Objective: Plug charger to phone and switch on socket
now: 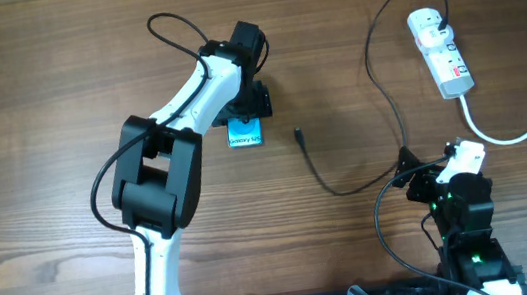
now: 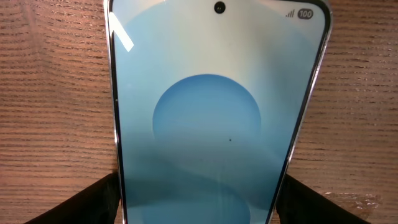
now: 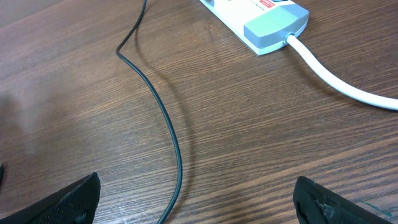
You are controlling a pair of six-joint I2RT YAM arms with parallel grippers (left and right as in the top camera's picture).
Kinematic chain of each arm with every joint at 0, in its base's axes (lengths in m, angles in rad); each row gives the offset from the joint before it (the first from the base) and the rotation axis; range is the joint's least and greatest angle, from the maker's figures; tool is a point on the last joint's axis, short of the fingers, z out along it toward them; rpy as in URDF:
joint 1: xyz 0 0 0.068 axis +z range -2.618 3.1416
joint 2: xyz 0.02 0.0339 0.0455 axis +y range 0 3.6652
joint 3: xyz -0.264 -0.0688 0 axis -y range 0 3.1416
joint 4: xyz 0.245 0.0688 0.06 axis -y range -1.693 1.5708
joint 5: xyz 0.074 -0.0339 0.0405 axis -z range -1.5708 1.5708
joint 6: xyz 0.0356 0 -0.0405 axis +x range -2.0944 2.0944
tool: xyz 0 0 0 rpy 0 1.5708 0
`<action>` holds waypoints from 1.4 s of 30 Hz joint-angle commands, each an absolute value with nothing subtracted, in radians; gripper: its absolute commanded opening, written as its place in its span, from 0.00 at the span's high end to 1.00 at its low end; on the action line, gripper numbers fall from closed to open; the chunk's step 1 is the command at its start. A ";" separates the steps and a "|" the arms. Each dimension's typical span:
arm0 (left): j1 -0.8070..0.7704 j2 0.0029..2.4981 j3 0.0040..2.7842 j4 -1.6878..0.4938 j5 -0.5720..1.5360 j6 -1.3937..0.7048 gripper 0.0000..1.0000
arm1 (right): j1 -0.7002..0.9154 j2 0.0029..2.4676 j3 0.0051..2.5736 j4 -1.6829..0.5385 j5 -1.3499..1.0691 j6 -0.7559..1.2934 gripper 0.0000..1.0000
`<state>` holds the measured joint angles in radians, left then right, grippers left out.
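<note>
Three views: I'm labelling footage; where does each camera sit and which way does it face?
Overhead: above the table, facing straight down; both arms show.
Left wrist: on its arm, facing down at the phone; fingers flank it.
Right wrist: low, facing along the table at charger and socket; fingers at corners.
Overhead and left wrist share the phone.

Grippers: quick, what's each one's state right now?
Left gripper: shut on the phone, fingers against its two long edges.
Right gripper: open, holding nothing, above the charger cable.
</note>
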<state>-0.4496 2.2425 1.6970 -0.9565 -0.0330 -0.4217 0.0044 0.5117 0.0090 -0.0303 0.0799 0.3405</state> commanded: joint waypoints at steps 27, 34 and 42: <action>-0.455 2.270 1.685 -0.965 -0.035 -0.397 0.33 | 0.008 0.514 0.026 -0.028 0.097 0.350 0.00; -0.453 2.263 1.713 -1.022 -0.001 -0.397 0.34 | 0.008 0.514 0.026 -0.028 0.097 0.351 0.00; -0.453 2.183 1.713 -1.058 0.011 -0.402 0.35 | 0.008 0.514 0.026 -0.028 0.097 0.351 0.00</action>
